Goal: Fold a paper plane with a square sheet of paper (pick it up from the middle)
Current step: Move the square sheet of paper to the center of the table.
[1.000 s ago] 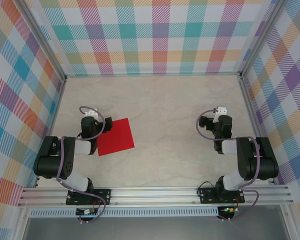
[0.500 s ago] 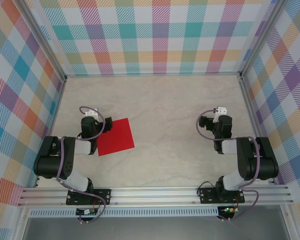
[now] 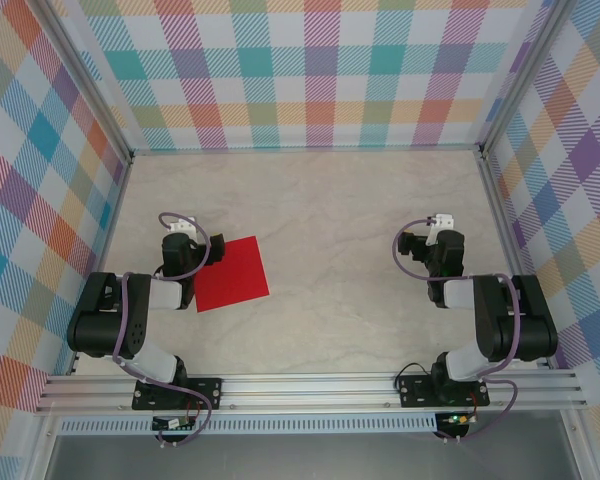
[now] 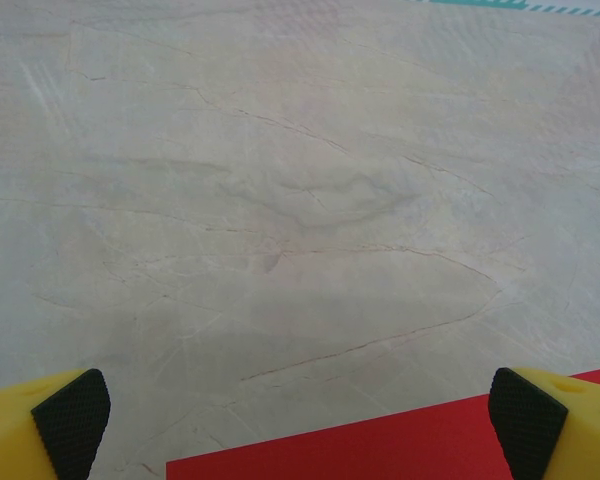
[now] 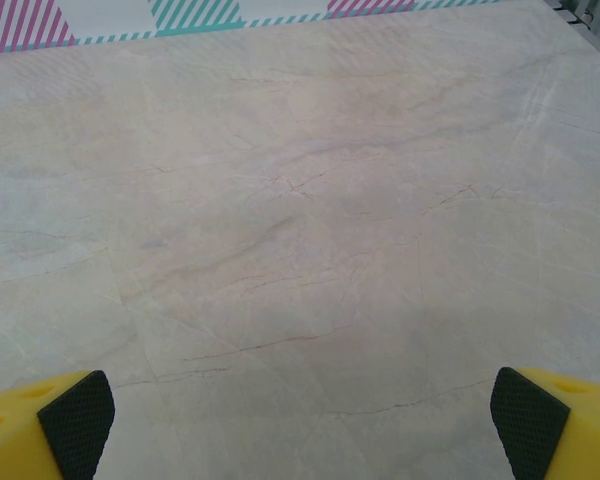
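A bright red square sheet of paper [image 3: 232,274] lies flat on the pale marbled table [image 3: 330,200] (left of centre). The left hand [image 4: 298,425] hangs at its left edge, spread wide, holding nothing. The right hand [image 5: 302,425], well apart, gapes equally empty.

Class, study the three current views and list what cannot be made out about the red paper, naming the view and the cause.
Top view: the left arm covers the far-left corner of the red paper.
Left wrist view: the bottom edge cuts the paper off, leaving a strip.
Top view: fine creases, if any, are too small to tell.
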Controlling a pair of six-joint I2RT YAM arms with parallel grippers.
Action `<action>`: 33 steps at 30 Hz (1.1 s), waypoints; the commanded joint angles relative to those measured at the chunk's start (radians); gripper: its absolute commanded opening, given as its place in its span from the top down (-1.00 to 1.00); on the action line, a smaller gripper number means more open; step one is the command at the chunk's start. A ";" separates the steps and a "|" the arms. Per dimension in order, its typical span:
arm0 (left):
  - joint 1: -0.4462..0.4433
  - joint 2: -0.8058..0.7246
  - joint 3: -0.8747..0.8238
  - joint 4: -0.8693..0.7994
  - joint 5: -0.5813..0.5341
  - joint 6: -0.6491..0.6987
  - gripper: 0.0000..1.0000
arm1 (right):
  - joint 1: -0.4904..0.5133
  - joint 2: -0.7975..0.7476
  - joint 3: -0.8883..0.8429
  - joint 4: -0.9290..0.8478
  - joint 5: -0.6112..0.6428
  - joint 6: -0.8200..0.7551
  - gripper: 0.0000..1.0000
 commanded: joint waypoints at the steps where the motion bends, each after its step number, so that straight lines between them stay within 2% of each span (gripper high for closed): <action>1: -0.010 -0.071 0.026 -0.058 -0.028 -0.005 -1.00 | -0.002 -0.083 0.027 -0.061 0.024 0.017 -0.99; 6: -0.012 -0.235 0.099 -0.341 -0.085 -0.068 -1.00 | -0.002 -0.293 0.140 -0.458 0.051 0.111 -0.99; 9: -0.012 -0.324 0.200 -0.613 -0.081 -0.169 -1.00 | 0.001 -0.414 0.172 -0.594 -0.056 0.217 -0.99; 11: -0.013 -0.346 0.287 -0.809 -0.065 -0.249 -1.00 | 0.002 -0.468 0.231 -0.750 -0.125 0.310 -0.99; 14: -0.012 -0.382 0.343 -0.947 -0.002 -0.319 -1.00 | 0.006 -0.464 0.342 -0.959 -0.211 0.423 -0.99; 18: -0.014 -0.410 0.410 -1.113 0.078 -0.359 -1.00 | 0.061 -0.396 0.417 -1.050 -0.331 0.473 -0.99; 21: -0.013 -0.415 0.457 -1.225 0.119 -0.369 -1.00 | 0.183 -0.370 0.408 -0.996 -0.284 0.508 -0.99; 25: -0.013 -0.425 0.479 -1.308 0.102 -0.421 -1.00 | 0.392 -0.267 0.477 -1.017 -0.163 0.516 -0.99; 28: -0.014 -0.445 0.482 -1.336 0.095 -0.426 -1.00 | 0.510 -0.101 0.594 -1.078 -0.146 0.531 -0.99; 33: -0.014 -0.482 0.482 -1.366 0.013 -0.427 -1.00 | 0.725 0.179 0.814 -1.155 -0.007 0.536 -1.00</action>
